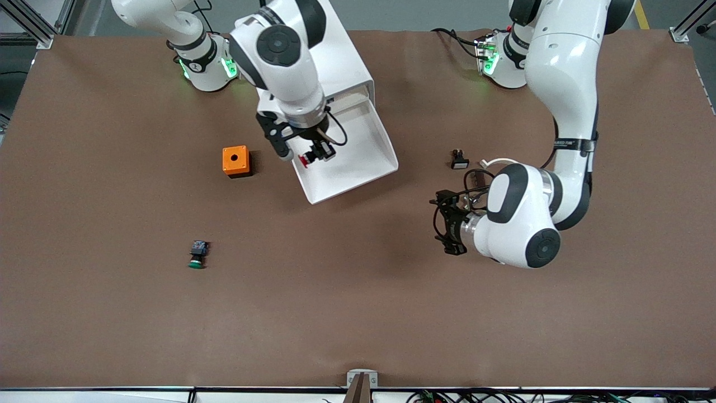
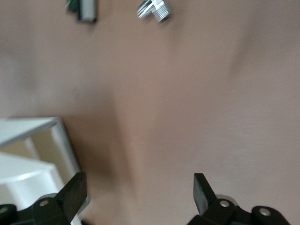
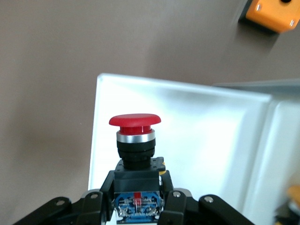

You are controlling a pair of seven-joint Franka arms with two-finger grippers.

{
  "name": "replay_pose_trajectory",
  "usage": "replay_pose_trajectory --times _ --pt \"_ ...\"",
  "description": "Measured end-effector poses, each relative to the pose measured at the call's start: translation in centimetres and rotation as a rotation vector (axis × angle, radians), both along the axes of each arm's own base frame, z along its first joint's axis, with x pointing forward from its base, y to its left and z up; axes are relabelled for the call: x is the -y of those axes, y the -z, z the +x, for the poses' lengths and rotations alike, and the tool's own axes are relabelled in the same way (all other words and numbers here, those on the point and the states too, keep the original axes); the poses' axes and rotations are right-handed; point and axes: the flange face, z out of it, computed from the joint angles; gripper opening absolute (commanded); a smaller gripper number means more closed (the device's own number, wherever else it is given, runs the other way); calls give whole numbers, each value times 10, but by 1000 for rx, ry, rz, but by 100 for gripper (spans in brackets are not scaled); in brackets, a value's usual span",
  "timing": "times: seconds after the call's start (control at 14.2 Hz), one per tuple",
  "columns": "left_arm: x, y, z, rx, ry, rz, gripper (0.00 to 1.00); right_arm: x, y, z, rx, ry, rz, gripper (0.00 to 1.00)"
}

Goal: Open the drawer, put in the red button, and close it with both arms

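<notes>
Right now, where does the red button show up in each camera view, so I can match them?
Front view: the red button is held in the right gripper, over the open white drawer.
Right wrist view: red button centre frame, clamped in the jaws above the drawer.
Left wrist view: not in it.
Shared landmark: the white drawer, seen in all three.

The right gripper (image 3: 136, 206) clamps the red button (image 3: 135, 140) over the open drawer (image 3: 187, 126).

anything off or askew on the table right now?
Nothing stands out. The right gripper holds the red button over the open drawer; the left gripper waits open over bare table.
</notes>
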Motion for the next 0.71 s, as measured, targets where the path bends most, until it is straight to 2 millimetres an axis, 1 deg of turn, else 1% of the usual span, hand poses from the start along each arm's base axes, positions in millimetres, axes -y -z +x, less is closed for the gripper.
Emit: replay_pose_trajectory --times 0.14,0.28,0.35,0.49,0.57,0.64,0.71 --pt "-11 -20 4 88 138 19 100 -20 25 -10 5 16 -21 0" --pt "-20 -36 6 162 304 17 100 -31 44 -16 3 23 -36 0" --pt "-25 -41 7 196 410 5 100 -34 49 -17 -1 27 -41 0" --pt "-33 -43 9 249 644 -23 100 -39 56 -16 -6 34 -46 0" --pt "-35 -43 10 273 743 -44 100 -41 60 -15 -8 38 -48 39" --pt "-35 -43 12 298 825 -67 100 -43 64 -13 -10 46 -51 99" --pt "-34 -44 12 317 887 -88 100 -46 67 -11 -12 51 -53 100"
